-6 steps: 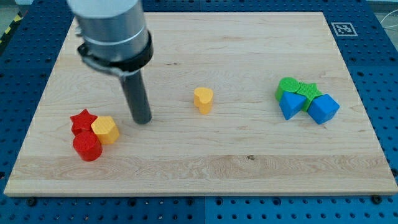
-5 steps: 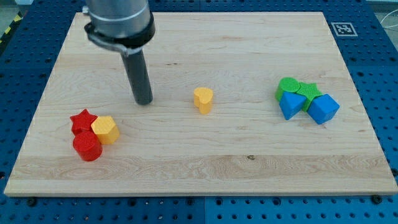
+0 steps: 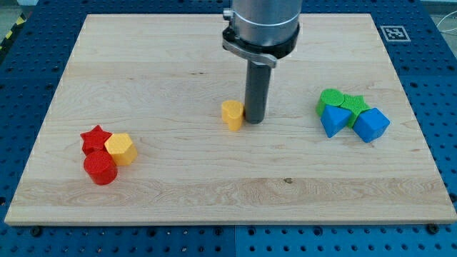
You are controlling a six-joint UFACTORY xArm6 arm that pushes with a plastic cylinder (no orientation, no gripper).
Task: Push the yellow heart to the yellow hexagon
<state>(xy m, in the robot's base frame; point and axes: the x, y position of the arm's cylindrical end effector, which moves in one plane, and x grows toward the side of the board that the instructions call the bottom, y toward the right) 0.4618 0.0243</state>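
The yellow heart (image 3: 232, 114) sits near the middle of the wooden board (image 3: 214, 185). My tip (image 3: 255, 120) stands just to the heart's right, touching or almost touching it. The yellow hexagon (image 3: 121, 149) lies at the view's left, pressed against a red star (image 3: 94, 138) and a red cylinder (image 3: 100, 169). The heart is well apart from the hexagon, to its right and slightly higher in the view.
At the view's right is a tight cluster: a green cylinder (image 3: 330, 98), a green star-like block (image 3: 355, 104), a blue triangular block (image 3: 333, 121) and a blue block (image 3: 371, 125). A printed marker (image 3: 393, 33) sits at the board's top right corner.
My tip has swung from the left side of the board, near the hexagon group, across to the right side of the yellow heart. No blocks have moved.
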